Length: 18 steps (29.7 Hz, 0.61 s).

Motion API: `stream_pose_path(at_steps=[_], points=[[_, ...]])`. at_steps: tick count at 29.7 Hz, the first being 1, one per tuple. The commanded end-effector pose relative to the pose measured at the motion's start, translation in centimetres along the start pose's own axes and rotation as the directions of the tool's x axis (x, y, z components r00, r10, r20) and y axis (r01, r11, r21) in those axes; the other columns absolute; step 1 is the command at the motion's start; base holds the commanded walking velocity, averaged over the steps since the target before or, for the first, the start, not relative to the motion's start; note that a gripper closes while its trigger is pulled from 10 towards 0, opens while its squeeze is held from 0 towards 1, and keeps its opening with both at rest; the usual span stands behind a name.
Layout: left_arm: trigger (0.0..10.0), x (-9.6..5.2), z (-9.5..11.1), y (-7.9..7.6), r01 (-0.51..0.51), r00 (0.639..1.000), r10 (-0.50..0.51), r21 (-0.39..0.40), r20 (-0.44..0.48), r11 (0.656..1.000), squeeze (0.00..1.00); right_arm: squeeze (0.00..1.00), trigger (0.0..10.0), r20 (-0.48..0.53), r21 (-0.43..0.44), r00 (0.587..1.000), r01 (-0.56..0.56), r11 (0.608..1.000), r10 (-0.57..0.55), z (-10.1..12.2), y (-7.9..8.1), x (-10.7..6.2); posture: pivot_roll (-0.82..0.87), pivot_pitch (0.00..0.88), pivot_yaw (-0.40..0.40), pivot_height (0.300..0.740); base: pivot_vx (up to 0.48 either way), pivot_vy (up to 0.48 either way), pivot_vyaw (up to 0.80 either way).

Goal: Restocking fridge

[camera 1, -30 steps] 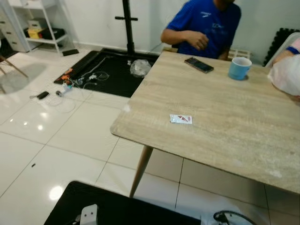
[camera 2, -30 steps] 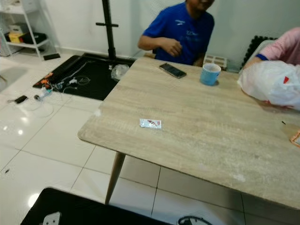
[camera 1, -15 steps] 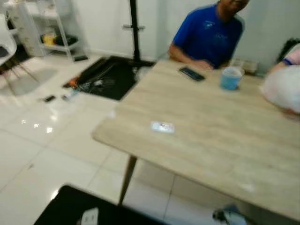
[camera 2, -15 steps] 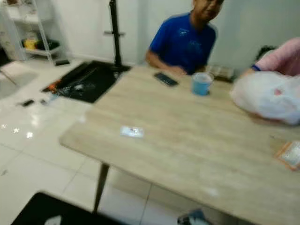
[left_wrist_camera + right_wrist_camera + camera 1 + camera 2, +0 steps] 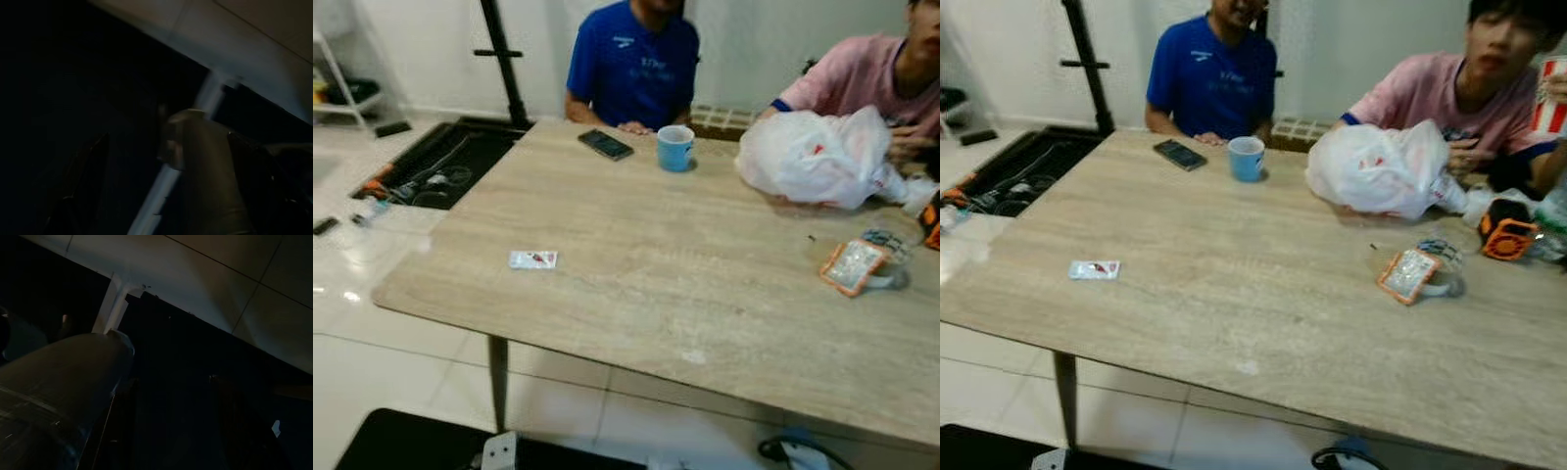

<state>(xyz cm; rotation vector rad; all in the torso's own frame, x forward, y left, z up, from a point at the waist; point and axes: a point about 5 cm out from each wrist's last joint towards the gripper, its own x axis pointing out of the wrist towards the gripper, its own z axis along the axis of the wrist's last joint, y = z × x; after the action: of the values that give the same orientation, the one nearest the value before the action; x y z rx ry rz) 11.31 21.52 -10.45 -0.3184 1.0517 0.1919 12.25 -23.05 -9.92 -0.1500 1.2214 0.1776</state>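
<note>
A light wood-grain table spans most of the frame, its near edge running from the middle left down to the lower right, with one slim leg under the left corner. White tiled floor lies open at the lower left.

A small sachet lies alone near the left edge, with bare tabletop all round it. Toward the far edge sit a black phone and, just beside it, a blue mug. At the upper right a bulging white plastic bag rests on the table near a person in a pink shirt. An orange-rimmed packet lies near the right edge, and a small orange gadget sits beyond it. A person in a blue shirt sits at the far side.

No fridge can be made out. Both wrist views are dark; whether the left gripper or right gripper is apart or together I cannot tell.
</note>
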Motion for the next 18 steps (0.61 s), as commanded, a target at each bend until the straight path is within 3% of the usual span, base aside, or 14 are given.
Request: stream_pose_path(at_steps=[1, 2, 5, 6, 7, 8, 9, 12, 13, 15, 17, 18], points=[[10.0, -0.5, 0.4, 2.3, -0.108, 0.994, 0.110, -0.054, 0.025, 0.993, 0.00, 0.00, 10.0, 0.004, -0.001, 1.000, -0.006, 1.000, 0.006, -0.2, 0.3, 0.0, -0.03, 0.000, 0.022, 0.740, 0.000, 0.000, 0.00], [10.0, -0.9, 0.5, 3.5, -0.169, 0.984, 0.173, -0.100, 0.037, 0.981, 0.00, 0.00, 10.0, 0.002, 0.000, 1.000, -0.005, 1.000, 0.005, -0.3, 0.3, 0.0, -0.03, 0.000, 0.022, 0.740, 0.000, 0.000, 0.00], [10.0, -1.1, 0.6, 4.2, -0.206, 0.976, 0.213, -0.131, 0.042, 0.970, 0.00, 0.00, 10.0, 0.001, 0.000, 1.000, -0.004, 1.000, 0.004, -0.3, 0.2, 0.0, -0.03, 0.000, 0.022, 0.740, 0.000, 0.000, 0.00], [10.0, -1.7, 0.8, 5.7, -0.273, 0.955, 0.290, -0.208, 0.057, 0.939, 0.00, 0.00, 10.0, 0.001, 0.000, 1.000, -0.005, 1.000, 0.005, -0.3, 0.3, 0.0, -0.03, 0.000, 0.023, 0.740, 0.000, 0.000, 0.00], [10.0, -2.3, 1.1, 7.2, -0.336, 0.927, 0.369, -0.287, 0.069, 0.897, 0.56, 0.00, 10.0, 0.001, 0.000, 1.000, -0.005, 1.000, 0.005, -0.3, 0.3, 0.0, -0.03, 0.000, 0.023, 0.740, 0.000, 0.000, 0.00], [10.0, -2.3, 1.1, 7.2, -0.336, 0.927, 0.369, -0.287, 0.069, 0.897, 0.56, 0.00, 10.0, 0.001, 0.000, 1.000, -0.005, 1.000, 0.005, -0.3, 0.3, 0.0, -0.03, 0.000, 0.023, 0.740, 0.000, 0.000, 0.00], [10.0, -3.0, 1.4, 8.7, -0.382, 0.895, 0.438, -0.362, 0.082, 0.850, 1.00, 0.00, 10.0, 0.002, 0.001, 1.000, -0.006, 1.000, 0.006, -0.3, 0.3, 0.0, -0.03, 0.000, 0.023, 0.740, 0.000, 0.000, 0.00], [10.0, -6.0, 3.3, 14.0, -0.472, 0.746, 0.654, -0.594, 0.124, 0.652, 1.00, 0.00, 10.0, 0.003, -0.001, 1.000, -0.011, 1.000, 0.011, -0.3, 0.4, 0.0, -0.03, 0.000, 0.022, 0.740, 0.000, 0.000, 0.00], [10.0, -6.6, 3.6, 14.8, -0.475, 0.717, 0.685, -0.630, 0.127, 0.614, 1.00, 0.00, 10.0, 0.003, -0.001, 1.000, -0.012, 1.000, 0.012, -0.3, 0.4, 0.0, -0.03, 0.000, 0.022, 0.740, 0.000, 0.000, 0.00], [10.0, -6.6, 3.6, 14.8, -0.475, 0.717, 0.685, -0.630, 0.127, 0.614, 1.00, 0.00, 10.0, 0.003, -0.001, 1.000, -0.012, 1.000, 0.012, -0.3, 0.4, 0.0, -0.03, 0.000, 0.022, 0.740, 0.000, 0.000, 0.00], [10.0, -8.7, 5.1, 17.4, -0.461, 0.626, 0.766, -0.723, 0.146, 0.514, 1.00, 0.00, 10.0, 0.001, -0.005, 1.000, -0.014, 1.000, 0.014, -0.3, 0.4, 0.1, -0.03, 0.000, 0.025, 0.740, 0.000, 0.000, 0.00], [10.0, -9.8, 6.4, 18.5, -0.431, 0.579, 0.796, -0.763, 0.176, 0.482, 1.00, 0.00, 10.0, 0.002, -0.004, 1.000, -0.014, 1.000, 0.014, -0.3, 0.4, 0.1, -0.03, 0.000, 0.025, 0.740, 0.000, 0.000, 0.00]])
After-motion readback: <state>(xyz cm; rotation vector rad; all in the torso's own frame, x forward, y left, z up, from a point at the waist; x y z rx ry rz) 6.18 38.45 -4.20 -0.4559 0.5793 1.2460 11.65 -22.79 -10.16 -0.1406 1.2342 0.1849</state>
